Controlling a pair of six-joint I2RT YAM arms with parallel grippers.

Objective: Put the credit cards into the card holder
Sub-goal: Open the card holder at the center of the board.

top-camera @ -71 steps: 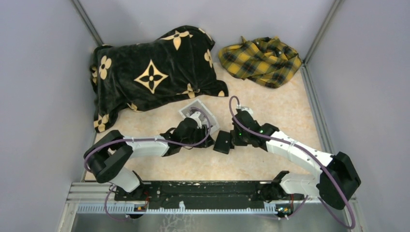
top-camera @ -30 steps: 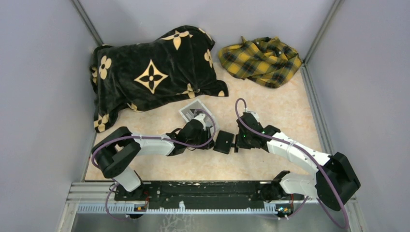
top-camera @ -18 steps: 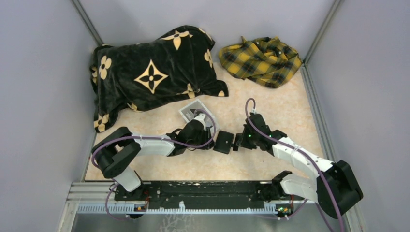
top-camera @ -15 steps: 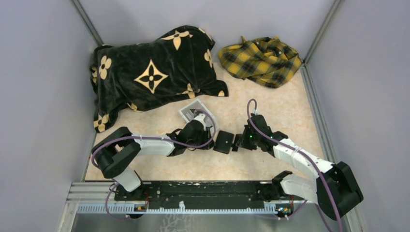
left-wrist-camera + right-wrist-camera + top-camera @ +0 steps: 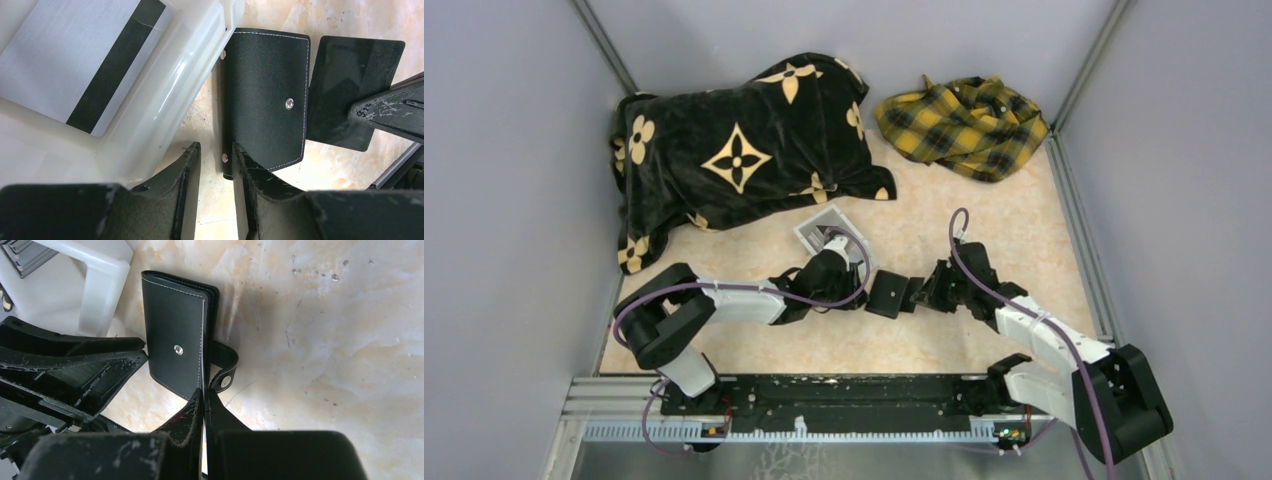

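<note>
The card holder [image 5: 887, 293] [image 5: 265, 95] [image 5: 175, 340] lies folded shut on the table, its strap clasp [image 5: 225, 367] sticking out on one side. My right gripper [image 5: 918, 292] [image 5: 205, 392] is shut on a dark credit card [image 5: 350, 85], held edge-on against the holder's open edge; whether it is inside I cannot tell. My left gripper [image 5: 860, 288] [image 5: 216, 150] is open, its jaws straddling the holder's spine edge, the right finger against it. A silver credit card [image 5: 75, 60] with a black stripe lies in the white box [image 5: 190, 65].
The white box [image 5: 822, 226] [image 5: 105, 280] stands just behind the left gripper. A black blanket with gold flowers [image 5: 734, 150] lies at the back left and a yellow plaid cloth [image 5: 964, 125] at the back right. Grey walls close in both sides.
The right arm has swung its wrist to the right and lower while the card stays at the holder's edge. The left gripper has narrowed slightly; the holder has not moved.
</note>
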